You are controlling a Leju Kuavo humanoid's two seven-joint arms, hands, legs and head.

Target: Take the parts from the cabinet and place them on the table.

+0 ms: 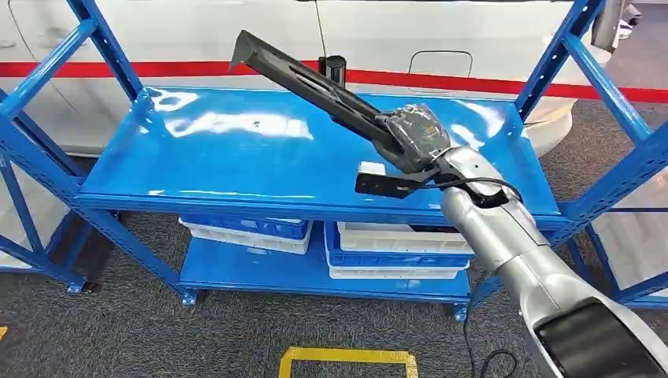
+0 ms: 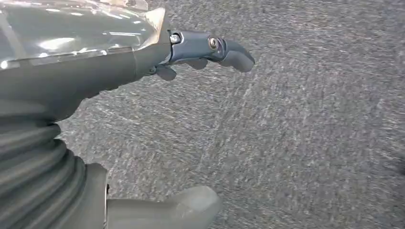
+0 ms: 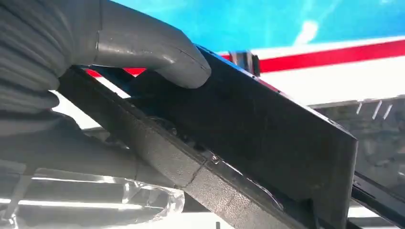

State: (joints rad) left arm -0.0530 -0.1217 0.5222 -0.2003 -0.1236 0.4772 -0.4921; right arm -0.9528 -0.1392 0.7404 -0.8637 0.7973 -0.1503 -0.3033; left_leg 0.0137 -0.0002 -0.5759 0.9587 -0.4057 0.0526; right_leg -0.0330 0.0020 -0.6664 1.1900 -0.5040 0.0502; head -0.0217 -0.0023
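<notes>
i've got the long black plastic part gripped at one end in my right hand, lifted clear above the blue shelf and slanting toward the upper left of the head frame. in the right wrist view the thumb is clamped across it. my left hand hangs over grey carpet, fingers apart, holding nothing. i judge this the carry step: next i need to back off, turn and find the table.
</notes>
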